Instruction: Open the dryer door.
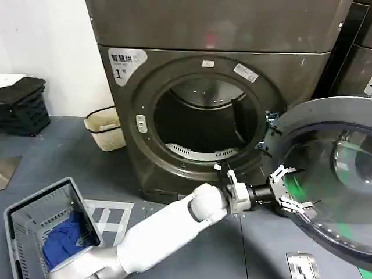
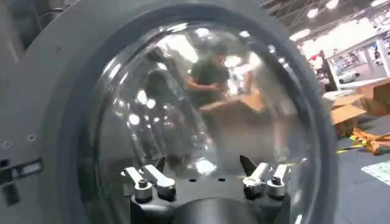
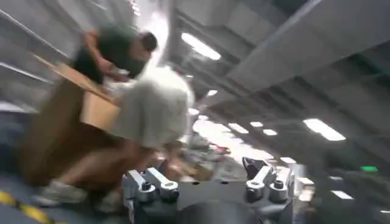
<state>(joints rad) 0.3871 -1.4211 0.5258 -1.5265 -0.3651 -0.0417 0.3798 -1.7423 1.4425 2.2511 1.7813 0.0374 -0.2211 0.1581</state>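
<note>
Before the grey-bronze dryer marked "1" (image 1: pixel 174 116), the big round door of dark domed glass in its wide ring (image 1: pixel 331 174) stands swung wide to the right.

The left gripper (image 1: pixel 289 189) on its white arm hovers at the door's inner face, fingers (image 2: pixel 152 179) spread and released, gripping nothing. The right gripper (image 3: pixel 207 182) is raised elsewhere, jaws also apart.

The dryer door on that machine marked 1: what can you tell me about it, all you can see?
The dryer door is swung wide open to the right of the drum opening, hinged at that opening's right edge. It is round, with a broad grey rim around a clear, reflective domed window. The left gripper, fingers spread, sits at the window's inner face; actual contact cannot be judged.
</note>
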